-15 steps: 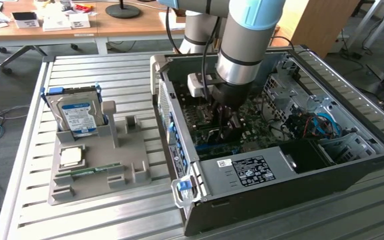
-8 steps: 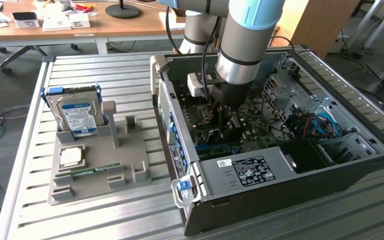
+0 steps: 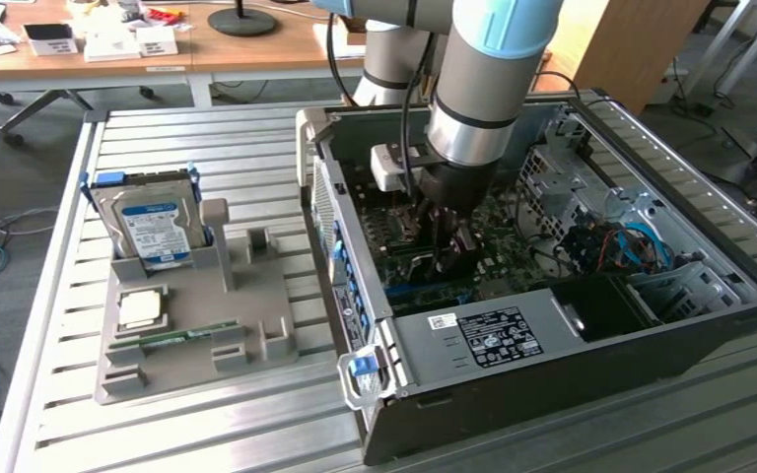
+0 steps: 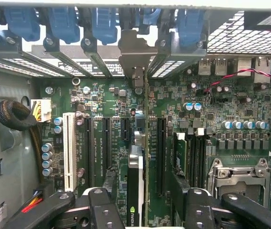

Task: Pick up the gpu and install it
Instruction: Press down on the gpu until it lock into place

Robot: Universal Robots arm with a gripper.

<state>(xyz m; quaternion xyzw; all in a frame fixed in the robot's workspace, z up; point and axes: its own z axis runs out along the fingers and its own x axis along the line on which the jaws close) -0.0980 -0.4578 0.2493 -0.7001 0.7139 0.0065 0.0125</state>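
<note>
One card, the gpu [image 4: 139,157], is seen edge-on in the wrist view, standing upright on the green motherboard [image 4: 230,95] between the long black expansion slots. Only its thin edge is presented: a narrow dark strip with a pale silver-grey band along part of it and a small green logo near the lower end. Its silver metal end bracket [image 4: 136,52] is seated against the rear slot openings of the computer case [image 3: 694,325], among the blue retaining clips [image 4: 64,21].

The gripper [image 4: 142,210] is held directly over the card, its black fingers [image 4: 102,207] spread wide, one on each side of the card's edge and apart from it; nothing is gripped. A white slot [image 4: 68,150] is seen beside the black ones, and a memory stick [image 4: 180,152] is seated just to the card's other side.

In the exterior view, the arm [image 3: 484,89] is lowered into the open case on the slatted table [image 3: 221,138]. At the exterior view's left, a grey holder [image 3: 208,325] carries a hard drive [image 3: 153,225] with a blue label, standing upright.
</note>
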